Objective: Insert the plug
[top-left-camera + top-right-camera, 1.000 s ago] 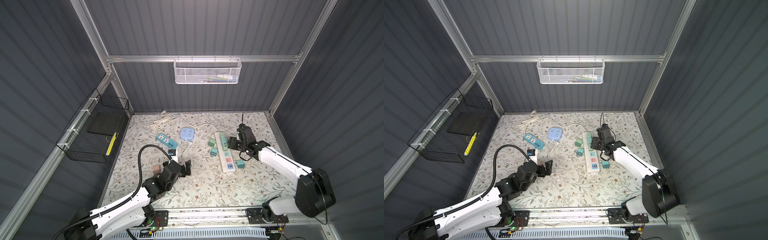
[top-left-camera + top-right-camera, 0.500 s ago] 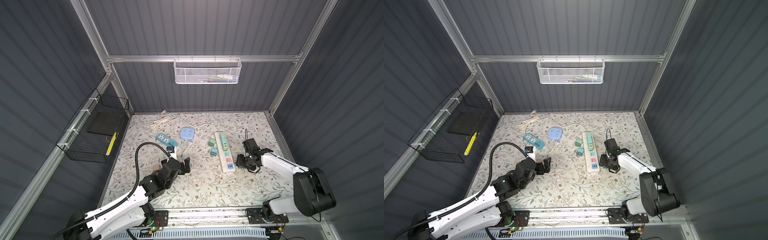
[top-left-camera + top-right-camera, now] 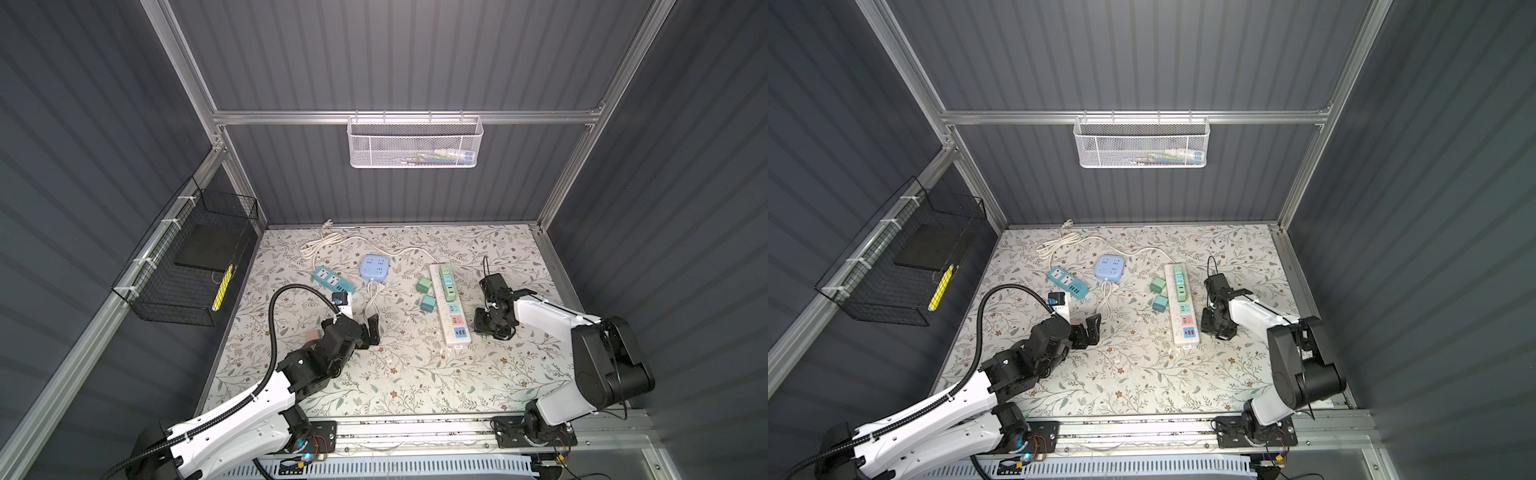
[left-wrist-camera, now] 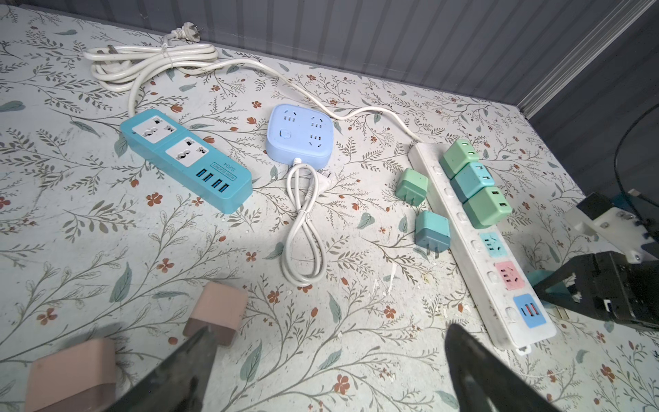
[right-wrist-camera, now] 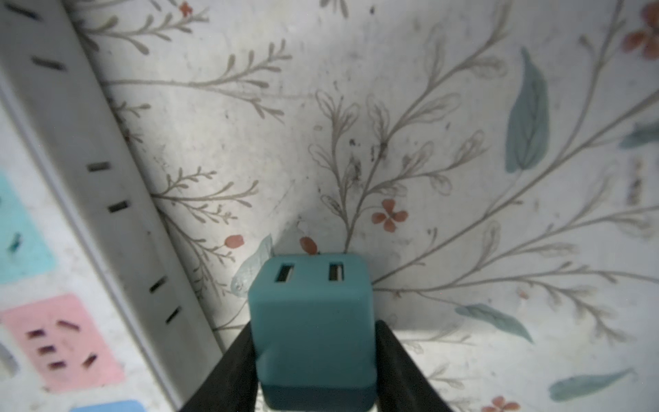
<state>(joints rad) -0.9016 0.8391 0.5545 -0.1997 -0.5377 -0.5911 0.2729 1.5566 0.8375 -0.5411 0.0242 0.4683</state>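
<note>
A teal cube plug with two USB slots on its face sits between the black fingers of my right gripper, which touch both its sides. It is low at the mat, just right of the white power strip, beside the strip's pink socket. In both top views the right gripper hides the plug. Three green and teal plugs stand in the strip's far sockets. My left gripper is open over bare mat.
Two loose plugs lie left of the strip. Two pink cubes lie by the left fingers. A teal strip, a blue square socket and coiled white cable lie at the back left.
My right gripper moved from over the strip's far end towards the front, came down right of the strip and closed on the teal plug. The left arm drew back slightly.
</note>
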